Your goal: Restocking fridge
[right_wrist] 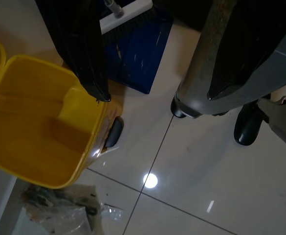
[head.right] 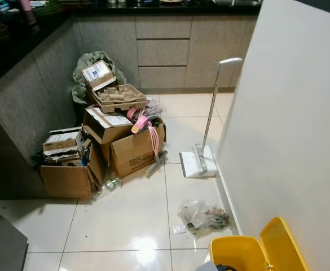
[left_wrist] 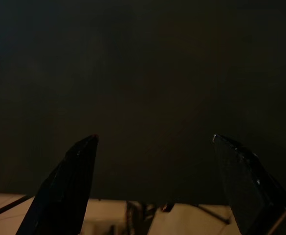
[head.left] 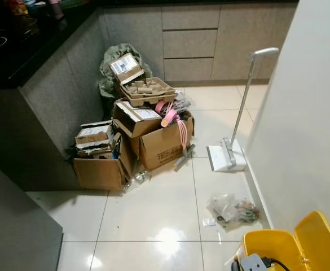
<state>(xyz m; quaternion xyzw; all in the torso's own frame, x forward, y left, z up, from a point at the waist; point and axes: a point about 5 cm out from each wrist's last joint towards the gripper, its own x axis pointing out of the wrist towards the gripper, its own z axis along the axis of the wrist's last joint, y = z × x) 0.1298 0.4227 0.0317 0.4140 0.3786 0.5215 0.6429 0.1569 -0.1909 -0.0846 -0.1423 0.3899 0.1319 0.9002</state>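
My left gripper (left_wrist: 154,138) hangs in the dark before a black surface, its two black fingers (left_wrist: 69,181) spread wide with nothing between them. My right gripper (right_wrist: 160,97) points down at the tiled floor, open, and holds nothing. Below it stands an open yellow bin (right_wrist: 35,132), which also sits at the lower right of the head views (head.left: 277,245). A grey post on dark wheels (right_wrist: 201,73) rises behind the right finger. No food item or fridge shelf can be made out.
A heap of cardboard boxes (head.left: 153,141) and egg trays (head.left: 145,90) fills the corner by the grey cabinets (head.left: 190,42). A white broom and dustpan (head.left: 228,155) lean on the right wall. A crumpled plastic bag (head.left: 231,210) lies on the tiles. A dark grey panel (head.left: 18,226) stands at lower left.
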